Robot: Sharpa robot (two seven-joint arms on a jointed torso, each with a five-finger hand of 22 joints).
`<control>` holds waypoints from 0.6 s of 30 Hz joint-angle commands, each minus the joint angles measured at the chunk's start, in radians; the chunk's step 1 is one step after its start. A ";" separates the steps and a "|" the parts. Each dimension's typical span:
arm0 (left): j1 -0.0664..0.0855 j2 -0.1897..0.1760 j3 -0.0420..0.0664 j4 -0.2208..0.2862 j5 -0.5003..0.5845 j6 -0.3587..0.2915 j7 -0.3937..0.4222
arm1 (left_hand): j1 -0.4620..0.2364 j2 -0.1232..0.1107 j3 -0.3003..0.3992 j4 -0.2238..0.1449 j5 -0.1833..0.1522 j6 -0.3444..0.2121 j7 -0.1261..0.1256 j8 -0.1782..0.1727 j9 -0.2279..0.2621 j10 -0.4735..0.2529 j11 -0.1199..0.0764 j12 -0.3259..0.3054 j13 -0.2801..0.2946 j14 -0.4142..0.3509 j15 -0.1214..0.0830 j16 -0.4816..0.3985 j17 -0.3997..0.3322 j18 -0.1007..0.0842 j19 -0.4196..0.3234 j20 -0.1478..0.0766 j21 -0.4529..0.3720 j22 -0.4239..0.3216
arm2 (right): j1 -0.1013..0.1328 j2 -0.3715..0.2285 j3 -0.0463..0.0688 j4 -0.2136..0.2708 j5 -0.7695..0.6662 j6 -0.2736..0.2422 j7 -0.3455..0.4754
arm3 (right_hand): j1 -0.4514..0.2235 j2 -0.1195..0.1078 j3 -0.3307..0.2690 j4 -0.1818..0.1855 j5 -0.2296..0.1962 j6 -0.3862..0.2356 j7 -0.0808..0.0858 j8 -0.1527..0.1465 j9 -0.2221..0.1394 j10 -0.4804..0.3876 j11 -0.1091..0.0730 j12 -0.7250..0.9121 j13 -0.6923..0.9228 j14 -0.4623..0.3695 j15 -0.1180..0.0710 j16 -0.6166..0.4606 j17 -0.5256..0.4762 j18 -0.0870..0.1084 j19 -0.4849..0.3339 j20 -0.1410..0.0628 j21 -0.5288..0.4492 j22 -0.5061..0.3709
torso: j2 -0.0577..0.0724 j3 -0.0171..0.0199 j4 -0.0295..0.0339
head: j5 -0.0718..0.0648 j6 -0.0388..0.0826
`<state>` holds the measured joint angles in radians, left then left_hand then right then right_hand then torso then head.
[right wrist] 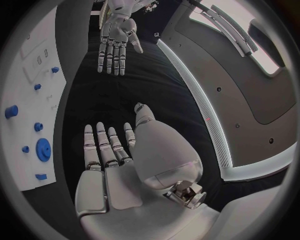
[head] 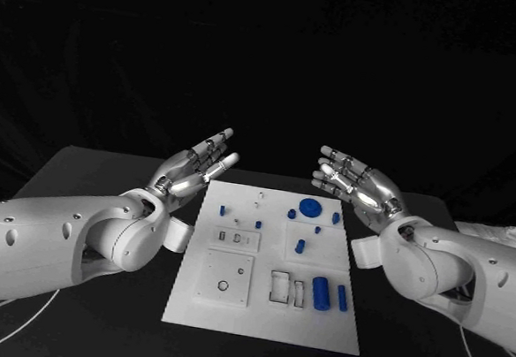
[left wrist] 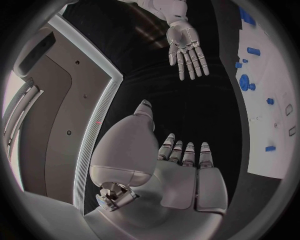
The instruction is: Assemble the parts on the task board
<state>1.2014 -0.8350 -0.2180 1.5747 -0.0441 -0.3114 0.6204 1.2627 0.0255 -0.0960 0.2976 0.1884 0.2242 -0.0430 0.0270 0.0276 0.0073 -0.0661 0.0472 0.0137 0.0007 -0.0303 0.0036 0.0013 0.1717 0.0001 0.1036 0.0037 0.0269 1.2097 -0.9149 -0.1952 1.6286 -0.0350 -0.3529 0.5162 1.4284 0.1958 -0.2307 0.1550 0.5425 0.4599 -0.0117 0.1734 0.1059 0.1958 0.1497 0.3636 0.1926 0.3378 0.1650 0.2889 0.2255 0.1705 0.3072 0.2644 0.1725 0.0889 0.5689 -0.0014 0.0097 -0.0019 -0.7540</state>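
Note:
The white task board (head: 262, 322) lies in the middle of the black table. Several small blue parts are on it: a round gear (head: 309, 208) near the far end, a cylinder (head: 321, 289) and a thinner pin (head: 343, 298) near the front right. My left hand (head: 199, 165) hovers above the board's far left corner, fingers spread, holding nothing. My right hand (head: 358, 186) hovers above the far right corner, also spread and empty. The palms face each other. The left wrist view shows my left hand (left wrist: 181, 165), the right hand (left wrist: 186, 47) and the board (left wrist: 269, 95).
A crumpled white object (head: 497, 234) lies at the table's right edge behind my right arm. The right wrist view shows the board (right wrist: 28, 100) with the gear (right wrist: 42, 149), my right hand (right wrist: 112, 150) and the left hand (right wrist: 115, 40) opposite.

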 commanded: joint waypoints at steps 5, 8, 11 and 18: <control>0.040 -0.070 -0.002 0.073 -0.193 0.020 -0.018 | 0.143 0.086 -0.053 -0.006 0.117 0.068 0.035 0.012 0.009 0.002 0.041 0.029 0.003 -0.001 0.019 -0.004 -0.001 0.007 0.000 0.048 -0.004 -0.027 | 0.131 -0.047 -0.005 0.046 -0.435 -0.022 -0.158 | 0.081 -0.022 0.060 -0.060 -0.009 0.146 0.017 0.026 0.048 0.152 0.031 0.280 0.086 0.367 -0.032 0.307 0.161 0.009 0.427 -0.003 0.195 0.080 | 0.052 -0.0066 0.0109 | -0.009 -0.042; 0.056 -0.103 -0.002 0.106 -0.201 0.006 -0.029 | 0.153 0.093 -0.060 -0.006 0.130 0.080 0.039 0.014 0.010 0.002 0.048 0.034 0.003 -0.001 0.019 -0.004 -0.001 0.007 0.000 0.054 -0.004 -0.027 | 0.200 -0.059 -0.006 0.061 -0.656 0.029 -0.300 | 0.065 -0.038 0.059 -0.049 -0.078 0.183 0.034 0.020 0.056 0.292 0.027 0.331 0.087 0.530 -0.056 0.411 0.221 0.013 0.589 -0.047 0.290 0.128 | 0.066 -0.0089 0.0137 | -0.015 -0.048; 0.069 -0.124 -0.003 0.128 -0.205 -0.002 -0.038 | 0.161 0.098 -0.067 -0.006 0.144 0.090 0.045 0.016 0.011 0.002 0.052 0.039 0.004 -0.001 0.019 -0.004 -0.001 0.006 0.000 0.059 -0.004 -0.027 | 0.275 -0.058 -0.007 0.067 -0.959 0.106 -0.456 | 0.034 -0.058 0.046 -0.025 -0.129 0.238 0.046 0.027 0.070 0.381 0.002 0.315 0.068 0.692 -0.098 0.522 0.278 0.012 0.736 -0.086 0.406 0.194 | 0.079 -0.0077 0.0203 | -0.021 -0.058; 0.086 -0.144 -0.004 0.150 -0.208 0.003 -0.064 | 0.180 0.108 -0.078 -0.007 0.169 0.097 0.054 0.017 0.011 0.002 0.056 0.043 0.004 -0.001 0.027 -0.004 -0.001 0.006 0.000 0.069 -0.004 -0.027 | 0.347 0.020 -0.010 0.014 -1.506 0.248 -0.614 | 0.086 -0.128 0.198 -0.009 -0.204 0.363 0.035 0.022 0.100 0.608 -0.097 0.231 0.033 0.981 -0.190 0.970 0.751 -0.059 0.968 -0.177 0.973 0.830 | 0.093 -0.0094 0.0279 | -0.028 -0.062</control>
<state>1.2848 -0.9793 -0.2224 1.7192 -0.2267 -0.3094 0.5749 1.4384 0.1353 -0.1699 0.2906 0.3545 0.3182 0.0086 0.0406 0.0375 0.0093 -0.0180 0.0847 0.0164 -0.0010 -0.0075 0.0036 0.0015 0.1717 0.0001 0.1643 0.0037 0.0269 1.5543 -0.9022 -0.2045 1.6538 -1.0979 -0.2284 0.0468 1.5140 0.0753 -0.0429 0.1439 0.3423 0.8147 0.0221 0.1990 0.2043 0.7928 0.0586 0.5977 0.2238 1.3067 -0.0205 1.2376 0.9506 0.1231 1.2660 0.0916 1.1147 0.8803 0.6513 -0.0096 0.0317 -0.0262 -0.8148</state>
